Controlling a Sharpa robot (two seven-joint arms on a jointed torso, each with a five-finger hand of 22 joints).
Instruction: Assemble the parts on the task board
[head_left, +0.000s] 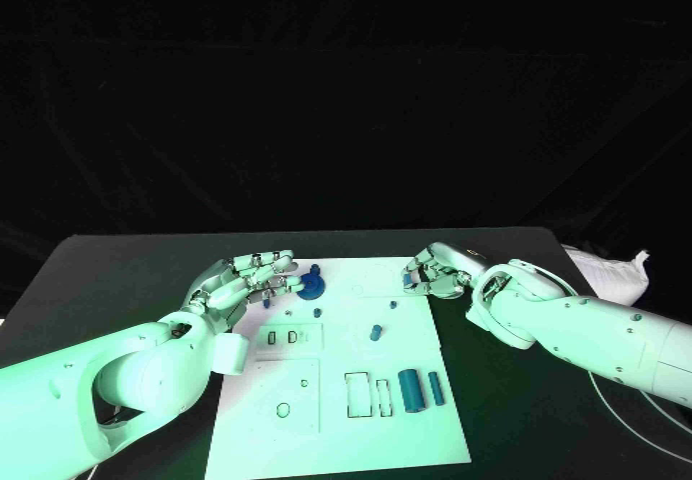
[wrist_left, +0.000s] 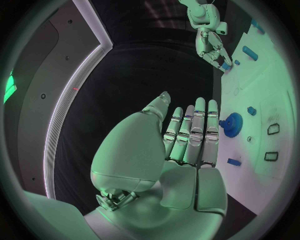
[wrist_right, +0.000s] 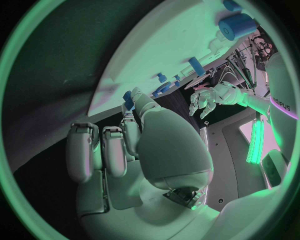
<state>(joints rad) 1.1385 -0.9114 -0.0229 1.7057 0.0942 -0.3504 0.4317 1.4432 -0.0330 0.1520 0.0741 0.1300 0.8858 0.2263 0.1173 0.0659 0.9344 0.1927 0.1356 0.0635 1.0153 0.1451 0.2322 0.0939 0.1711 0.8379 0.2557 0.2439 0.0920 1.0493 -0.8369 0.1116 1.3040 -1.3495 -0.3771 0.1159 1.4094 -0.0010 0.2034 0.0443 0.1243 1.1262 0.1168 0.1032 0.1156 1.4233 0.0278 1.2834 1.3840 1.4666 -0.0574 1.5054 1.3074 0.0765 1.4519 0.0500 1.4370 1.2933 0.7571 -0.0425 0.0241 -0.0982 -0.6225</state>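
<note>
Black tabletop under dark surroundings is carrying the white rectangular task board (head_left: 346, 420), lying flat at the centre so that both arms are reaching it from opposite sides. Small blue plastic parts are sitting on the board: a round blue gear-like disc (head_left: 312, 289) near its far left corner, a short blue peg (head_left: 376, 332) standing near the middle, and two blue cylinders (head_left: 423, 388) lying side by side toward the near right, beside outlined rectangular recesses that are presumably awaiting their pieces. Most of the assembly appears to be remaining undone. Left silver many-fingered hand (head_left: 254, 277) is hovering at the board's far left edge, fingers apart and extended, holding nothing; in the left wrist view its fingertips (wrist_left: 199, 107) are lying just beside the disc (wrist_left: 234, 123), and contact cannot be told. This placement suggests the disc is the next piece to be taken. Right silver hand (head_left: 440, 270) is hanging at the far right corner with fingers curled inward; the right wrist view shows a small blue piece (wrist_right: 128, 99) pinched at its fingertips, close to the board's edge (wrist_right: 144, 85), likely being brought toward a seat
</note>
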